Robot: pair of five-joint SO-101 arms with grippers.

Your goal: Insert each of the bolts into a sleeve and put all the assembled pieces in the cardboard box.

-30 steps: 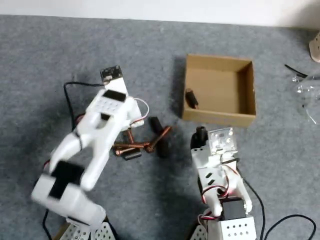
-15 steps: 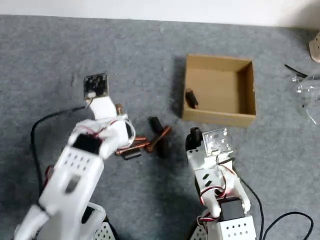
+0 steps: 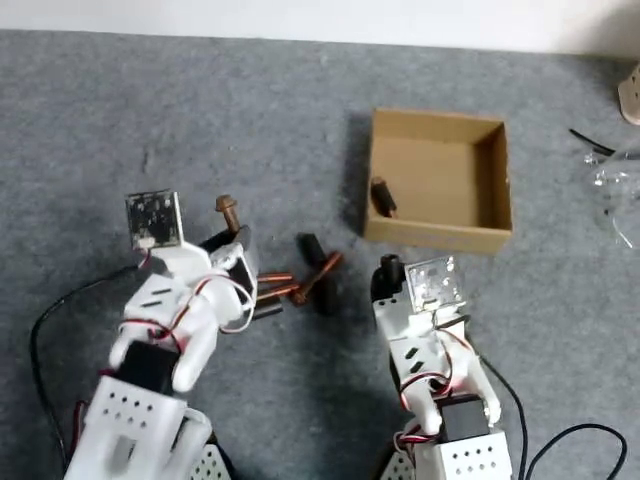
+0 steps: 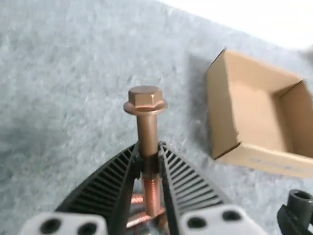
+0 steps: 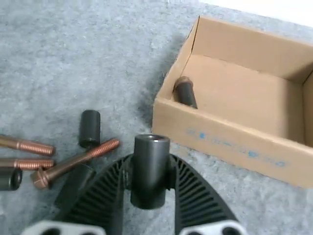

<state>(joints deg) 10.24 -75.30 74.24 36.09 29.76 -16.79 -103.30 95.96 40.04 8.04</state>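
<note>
On the left of the grey table (image 3: 90, 110), the left hand (image 3: 233, 238) pinches one copper bolt (image 3: 226, 208) by its threaded shank, the hex head pointing away from the arm. Just beside it lie three loose bolts (image 3: 276, 293) and three black sleeves (image 3: 311, 246), mingled in a small heap, with one bolt touching a sleeve. Further right, the right hand (image 3: 392, 278) is clamped on a fourth sleeve (image 5: 149, 147), its open end showing, near the cardboard box (image 3: 436, 238). Inside the box, against the wall nearest the heap, sits one assembled piece (image 3: 381, 196)
</note>
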